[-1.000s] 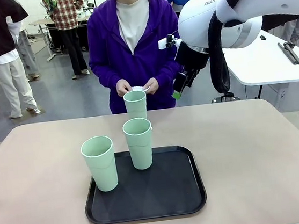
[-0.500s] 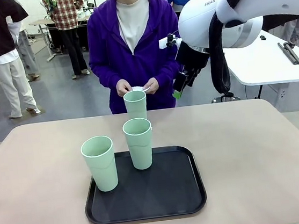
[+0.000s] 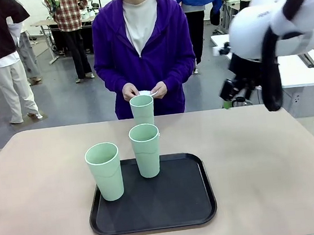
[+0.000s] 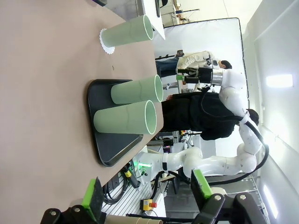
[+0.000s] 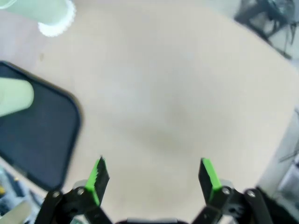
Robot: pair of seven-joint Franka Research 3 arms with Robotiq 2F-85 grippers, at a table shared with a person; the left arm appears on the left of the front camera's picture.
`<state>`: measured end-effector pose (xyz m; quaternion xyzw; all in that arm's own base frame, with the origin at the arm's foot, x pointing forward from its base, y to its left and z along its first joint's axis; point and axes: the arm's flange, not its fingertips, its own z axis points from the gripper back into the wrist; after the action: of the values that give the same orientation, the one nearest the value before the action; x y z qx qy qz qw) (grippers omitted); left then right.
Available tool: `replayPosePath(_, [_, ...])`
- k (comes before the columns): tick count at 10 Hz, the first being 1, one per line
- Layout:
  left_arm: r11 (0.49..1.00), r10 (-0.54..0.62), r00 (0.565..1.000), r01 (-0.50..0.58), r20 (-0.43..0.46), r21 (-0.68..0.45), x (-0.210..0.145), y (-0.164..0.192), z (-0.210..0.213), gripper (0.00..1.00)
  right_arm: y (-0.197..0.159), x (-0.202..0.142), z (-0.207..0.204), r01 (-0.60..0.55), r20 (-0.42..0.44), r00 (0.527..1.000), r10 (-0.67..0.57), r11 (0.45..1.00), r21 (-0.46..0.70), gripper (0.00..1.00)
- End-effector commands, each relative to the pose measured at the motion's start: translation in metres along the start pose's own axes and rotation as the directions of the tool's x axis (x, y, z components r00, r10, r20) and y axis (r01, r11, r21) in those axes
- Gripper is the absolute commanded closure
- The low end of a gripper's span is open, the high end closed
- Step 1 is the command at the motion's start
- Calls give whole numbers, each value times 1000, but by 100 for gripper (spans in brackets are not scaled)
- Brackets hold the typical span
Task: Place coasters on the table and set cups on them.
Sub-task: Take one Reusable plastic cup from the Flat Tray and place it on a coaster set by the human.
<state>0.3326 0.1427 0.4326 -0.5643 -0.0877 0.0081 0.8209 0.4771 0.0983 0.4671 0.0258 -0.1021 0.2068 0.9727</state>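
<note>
One tall mint-green plastic cup [image 3: 142, 109] is standing on a scalloped white coaster [image 4: 106, 42], centre frame, on the beige tabletop [image 3: 264, 162]; two matching cups [image 3: 105, 174] are waiting on the black rectangular tray [image 3: 179, 208]. The right end effector [image 5: 153, 169] and left end effector [image 4: 145, 181] are hanging spread, empty; gripping a tray cup mid-wall and upright is looking wisest.

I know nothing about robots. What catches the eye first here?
A black tray near the table's middle carries two mint cups, and a third cup stands beyond it on a white coaster. At the far side a person in purple holds a small white thing, likely another coaster, in both hands. The big white right arm hangs high on the right, its fingers open.
</note>
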Motion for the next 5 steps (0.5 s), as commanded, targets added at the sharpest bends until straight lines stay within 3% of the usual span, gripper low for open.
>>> replayPosePath(1, [1000,-15,1000,15,1,-10,-1,-1,2,0,-7,-45,5,88,-38,995,-87,996,17,0])
replayPosePath(3, [1000,-15,1000,15,1,-10,-1,-1,2,0,-19,-87,-5,146,-55,988,-143,988,55,0])
replayPosePath(4, [1000,-15,1000,15,1,-10,-1,-1,2,0,-19,-98,-5,161,-22,987,-160,986,48,0])
replayPosePath(5, [1000,-15,1000,15,1,-10,-1,-1,2,0,-25,-71,-6,115,-73,991,-112,993,33,0])
